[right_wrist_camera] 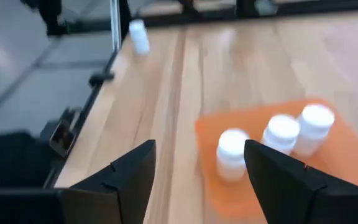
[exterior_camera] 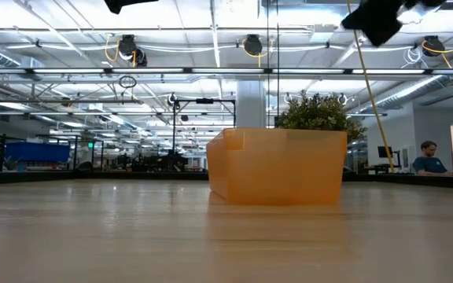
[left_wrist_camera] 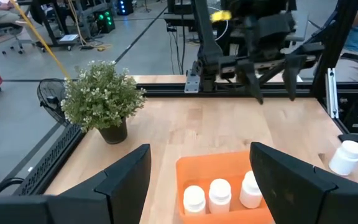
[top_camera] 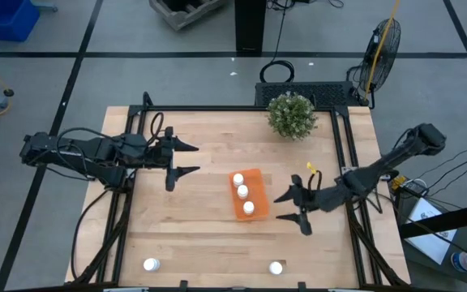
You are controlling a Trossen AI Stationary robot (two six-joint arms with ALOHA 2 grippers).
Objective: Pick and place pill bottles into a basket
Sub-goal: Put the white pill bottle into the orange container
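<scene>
The basket, a small orange tray (top_camera: 255, 175), sits mid-table with three white pill bottles standing in it in a row (top_camera: 242, 191). They show in the left wrist view (left_wrist_camera: 219, 193) and the right wrist view (right_wrist_camera: 283, 132). Two more pill bottles stand on the table near its front edge (top_camera: 151, 264) (top_camera: 276, 268). My left gripper (top_camera: 194, 159) hovers open, left of the tray and above the table. My right gripper (top_camera: 285, 208) hovers open just right of the tray, with nothing between its fingers (right_wrist_camera: 199, 149).
A green potted plant (top_camera: 292, 113) stands at the table's far edge, right of centre. Black frame rails run along the left and right edges. A fan (top_camera: 382, 45) stands on the floor beyond the far right corner. Bare wood lies between the tray and the front bottles.
</scene>
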